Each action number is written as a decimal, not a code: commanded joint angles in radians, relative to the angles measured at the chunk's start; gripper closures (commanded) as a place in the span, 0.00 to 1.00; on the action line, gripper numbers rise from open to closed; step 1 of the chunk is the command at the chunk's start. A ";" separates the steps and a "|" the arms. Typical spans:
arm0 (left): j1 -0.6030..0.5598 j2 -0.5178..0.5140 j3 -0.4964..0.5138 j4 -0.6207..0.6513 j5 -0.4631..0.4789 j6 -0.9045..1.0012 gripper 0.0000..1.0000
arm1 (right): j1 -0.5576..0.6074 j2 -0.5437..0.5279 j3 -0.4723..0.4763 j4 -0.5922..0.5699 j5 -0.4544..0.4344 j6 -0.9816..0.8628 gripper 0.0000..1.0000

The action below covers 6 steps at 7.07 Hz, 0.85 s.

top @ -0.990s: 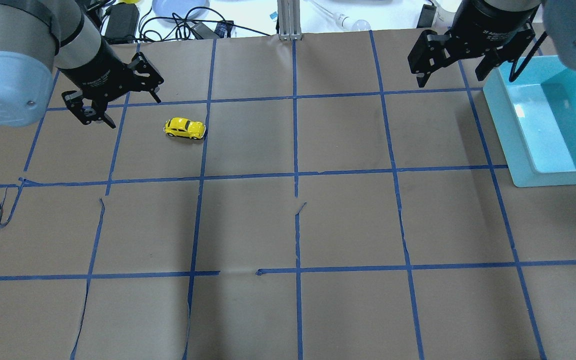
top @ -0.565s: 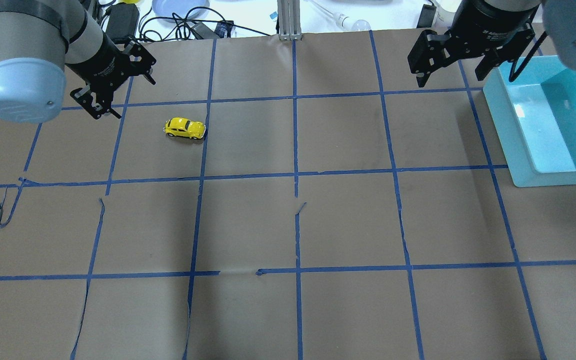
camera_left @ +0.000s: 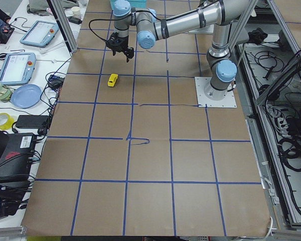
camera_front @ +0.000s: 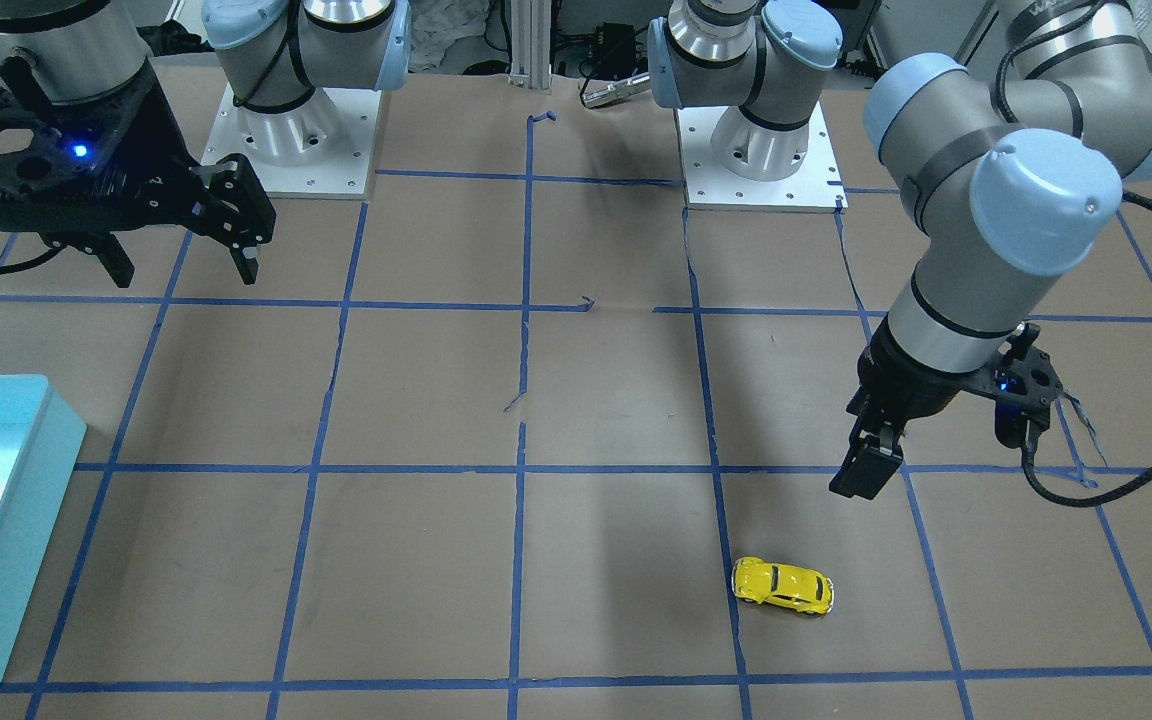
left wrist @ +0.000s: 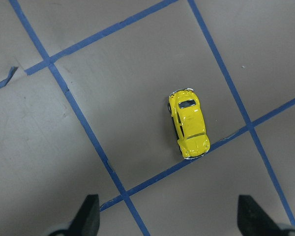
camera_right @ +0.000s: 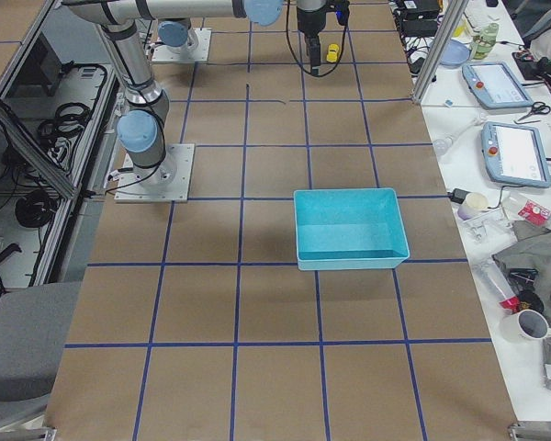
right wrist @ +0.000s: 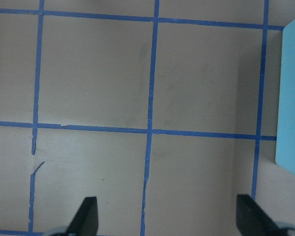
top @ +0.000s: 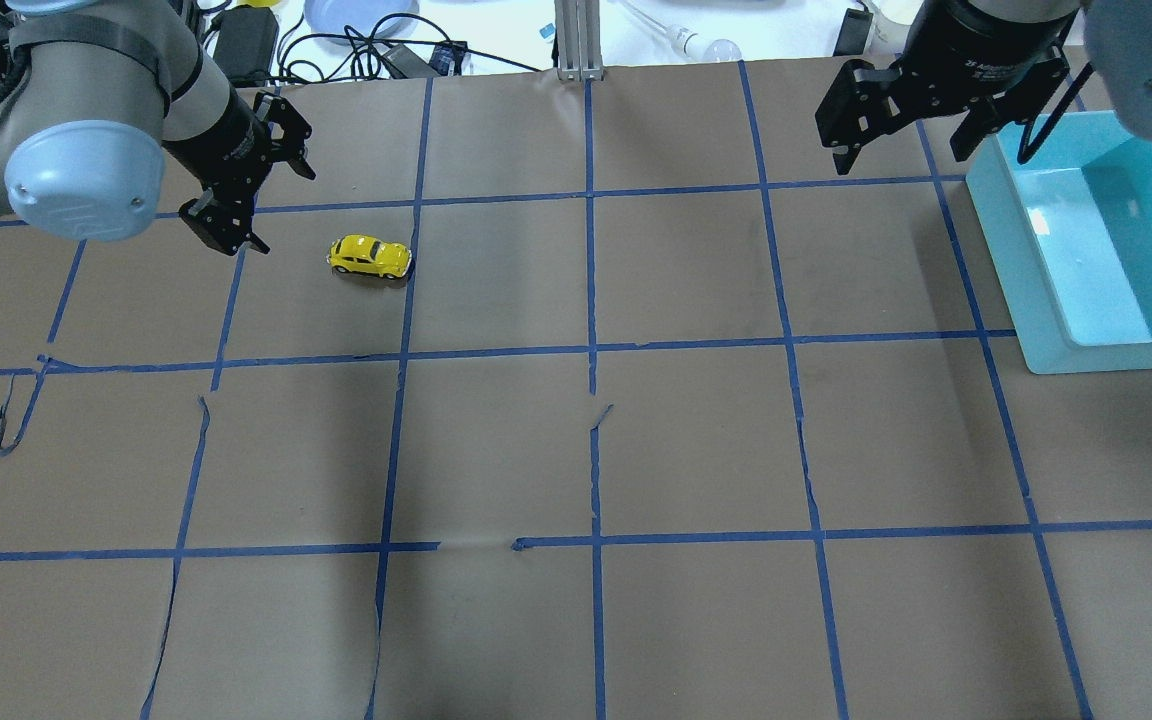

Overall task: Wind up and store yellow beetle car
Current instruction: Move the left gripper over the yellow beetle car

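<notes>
The yellow beetle car stands on its wheels on the brown paper at the far left of the table; it also shows in the front view and in the left wrist view. My left gripper is open and empty. It hovers above the table just left of the car and does not touch it. The left wrist view shows both fingertips at the bottom edge, with the car beyond them. My right gripper is open and empty, raised at the far right beside the teal bin.
The teal bin is open-topped and shows nothing inside. Blue tape lines form a grid on the brown paper, which has small tears in places. Cables, a plate and devices lie beyond the far table edge. The two arm bases stand on the robot's side.
My left arm has swung and turned its wrist, so the open gripper is now rotated and slightly closer to the car. The car and the right arm have not moved.
</notes>
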 commanded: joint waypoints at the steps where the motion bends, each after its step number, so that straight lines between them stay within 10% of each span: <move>1: 0.000 -0.055 0.012 0.000 -0.001 -0.053 0.00 | 0.000 0.001 0.000 0.000 0.000 0.000 0.00; 6: 0.000 -0.158 0.051 0.037 -0.003 -0.234 0.00 | 0.000 -0.001 -0.003 -0.003 0.000 0.002 0.00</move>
